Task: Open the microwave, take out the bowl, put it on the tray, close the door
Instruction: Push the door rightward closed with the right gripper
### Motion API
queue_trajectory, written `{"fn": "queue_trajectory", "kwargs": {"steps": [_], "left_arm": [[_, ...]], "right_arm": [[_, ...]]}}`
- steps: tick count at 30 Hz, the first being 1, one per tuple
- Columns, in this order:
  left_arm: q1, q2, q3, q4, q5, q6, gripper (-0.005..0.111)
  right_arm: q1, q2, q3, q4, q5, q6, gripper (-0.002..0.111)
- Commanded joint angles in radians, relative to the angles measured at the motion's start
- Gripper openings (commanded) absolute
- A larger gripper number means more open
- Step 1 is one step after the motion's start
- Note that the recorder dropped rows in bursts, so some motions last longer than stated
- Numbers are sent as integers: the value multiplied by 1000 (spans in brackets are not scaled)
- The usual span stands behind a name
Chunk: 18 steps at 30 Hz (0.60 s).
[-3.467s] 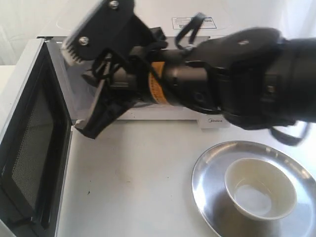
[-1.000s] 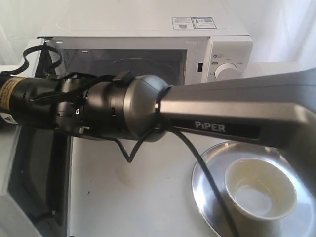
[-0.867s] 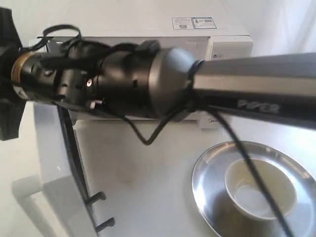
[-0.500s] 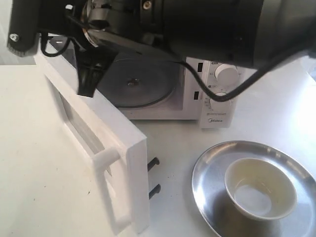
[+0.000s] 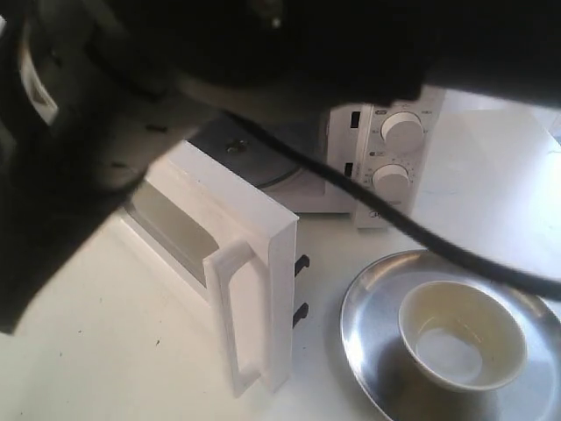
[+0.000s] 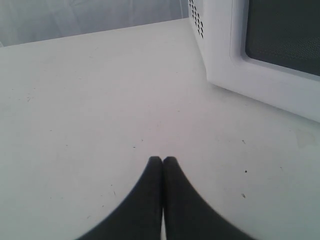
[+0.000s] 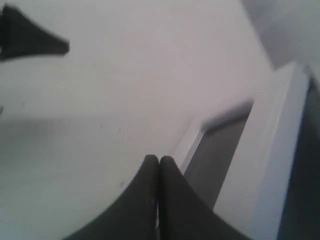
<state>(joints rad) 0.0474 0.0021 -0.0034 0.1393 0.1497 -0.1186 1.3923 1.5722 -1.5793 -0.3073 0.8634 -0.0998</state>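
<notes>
White dark-windowed door (image 5: 263, 263) ajar, long axis level; black right gripper (image 7: 158, 161), tips pressed together, just beside it; left gripper (image 6: 162, 160), likewise pinched, farther.

The door (image 5: 245, 197) stands partly open, angled across the mouth of the microwave (image 5: 386, 156); a wide gap remains at its latch edge. Just past that edge lies the tray (image 5: 368, 303) holding the bowl (image 5: 462, 338). On the door's handle side the surface (image 5: 131, 368) lies open. A dark arm (image 5: 88, 132) and cable (image 5: 456, 250) cross above the door.
</notes>
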Motion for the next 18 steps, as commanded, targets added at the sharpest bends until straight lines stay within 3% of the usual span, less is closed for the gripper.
{"fn": "queue_trajectory", "kwargs": {"steps": [1,7,12,18], "left_arm": [[0,-2,3,-4,-1,-6,0],[0,-2,3,-4,-1,-6,0],[0,-2,3,-4,-1,-6,0],[0,-2,3,-4,-1,-6,0]], "right_arm": [[3,10,55,56,126,70,0],[3,67,81,-24,222,154,0],[-5,134,81,-397,358,419,0],[-148,181,99,-648,358,580,0]]}}
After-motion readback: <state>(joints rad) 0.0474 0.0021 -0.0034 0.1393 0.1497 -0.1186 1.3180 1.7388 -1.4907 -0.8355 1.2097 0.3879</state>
